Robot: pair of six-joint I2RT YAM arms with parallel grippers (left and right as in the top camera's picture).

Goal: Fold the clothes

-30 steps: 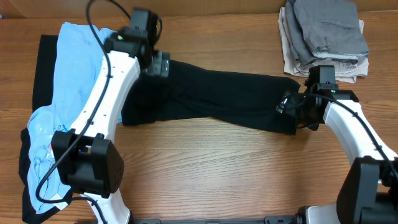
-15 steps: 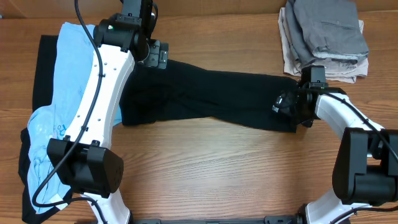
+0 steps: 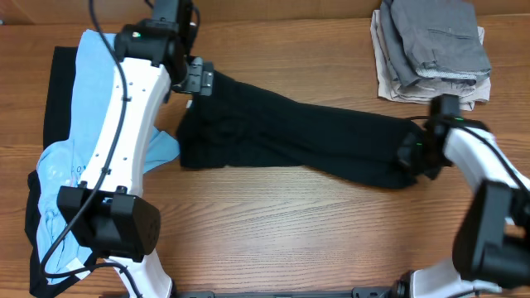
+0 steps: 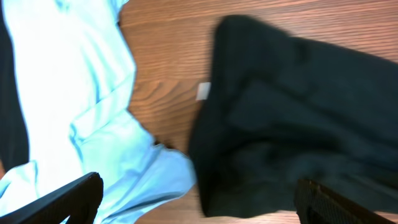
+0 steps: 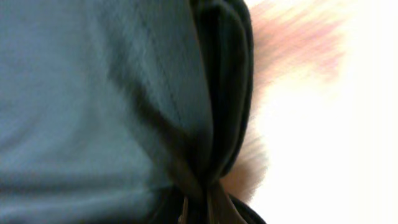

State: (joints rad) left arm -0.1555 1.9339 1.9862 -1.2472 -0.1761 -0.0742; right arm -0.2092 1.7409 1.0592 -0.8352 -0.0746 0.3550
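A long black garment (image 3: 298, 136) lies stretched across the middle of the table. My right gripper (image 3: 411, 153) is shut on its right end; in the right wrist view the dark cloth (image 5: 93, 93) bunches into the closed right gripper (image 5: 199, 208). At the garment's left end my left gripper (image 3: 197, 79) hovers open. In the left wrist view that gripper (image 4: 199, 205) stands wide, with the black garment (image 4: 298, 112) and a light blue garment (image 4: 68, 93) below and nothing held.
The light blue garment (image 3: 91, 99) lies over a black cloth (image 3: 58, 91) on the left, partly under the left arm. A stack of folded grey clothes (image 3: 435, 45) sits at the back right. A small white tag (image 4: 203, 91) lies by the garment's edge.
The right gripper closed on the garment's right end and moved right, dragging the whole black garment rightward. The left gripper shifted slightly back and left, still open.
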